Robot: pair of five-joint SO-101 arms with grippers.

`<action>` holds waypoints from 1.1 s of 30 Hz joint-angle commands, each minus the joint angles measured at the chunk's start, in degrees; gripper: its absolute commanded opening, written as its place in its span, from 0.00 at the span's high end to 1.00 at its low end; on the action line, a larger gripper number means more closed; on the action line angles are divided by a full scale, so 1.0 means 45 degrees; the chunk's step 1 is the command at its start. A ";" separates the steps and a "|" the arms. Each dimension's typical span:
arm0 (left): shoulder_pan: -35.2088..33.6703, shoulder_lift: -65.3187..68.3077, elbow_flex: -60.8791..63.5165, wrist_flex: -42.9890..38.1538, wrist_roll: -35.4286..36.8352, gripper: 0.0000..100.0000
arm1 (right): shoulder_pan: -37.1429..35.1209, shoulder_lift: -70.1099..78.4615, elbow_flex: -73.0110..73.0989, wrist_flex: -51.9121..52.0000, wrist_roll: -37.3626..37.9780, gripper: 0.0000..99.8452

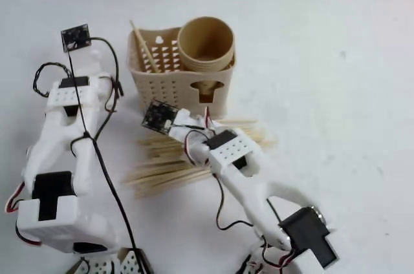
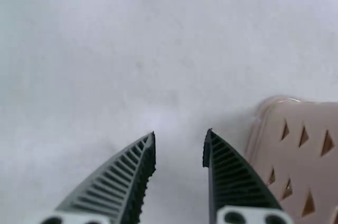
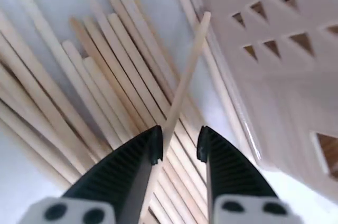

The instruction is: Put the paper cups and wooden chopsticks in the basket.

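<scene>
Right wrist view: the right end effector (image 3: pixel 178 142), parted, straddles one pale wooden chopstick (image 3: pixel 186 76) atop the chopstick pile (image 3: pixel 79 92) — beside the beige perforated plastic basket (image 3: pixel 274 71). Left end effector (image 2: pixel 179 147) hangs released over the white counter (image 2: pixel 158 49); tan paper cups (image 1: pixel 206 44) stand in the basket.

Basket: beige rectangular plastic basket (image 1: pixel 165 86), its walls patterned with rows of small cut-outs, triangular from close up.
Cups: tan-brown round paper cups (image 1: pixel 206 44), plain.
Chopsticks: pale straw-coloured thin wooden chopsticks (image 1: pixel 162 167), unpatterned.
Table: flat white table (image 1: pixel 336 61), plain.
Arms: left arm (image 1: pixel 61 151) and right arm (image 1: pixel 236 158) have white shells with black motor blocks.
Cables: thin cables (image 1: pixel 103 170), black and red.
End effectors: left end effector (image 2: pixel 180 139) and right end effector (image 3: pixel 179 139), black ribbed fingers on white bases.
</scene>
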 commanded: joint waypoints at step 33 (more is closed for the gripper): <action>0.0127 -0.0381 0.0059 -0.0195 0.0098 0.84 | 0.0166 -0.1729 0.0254 0.1573 -0.0117 0.98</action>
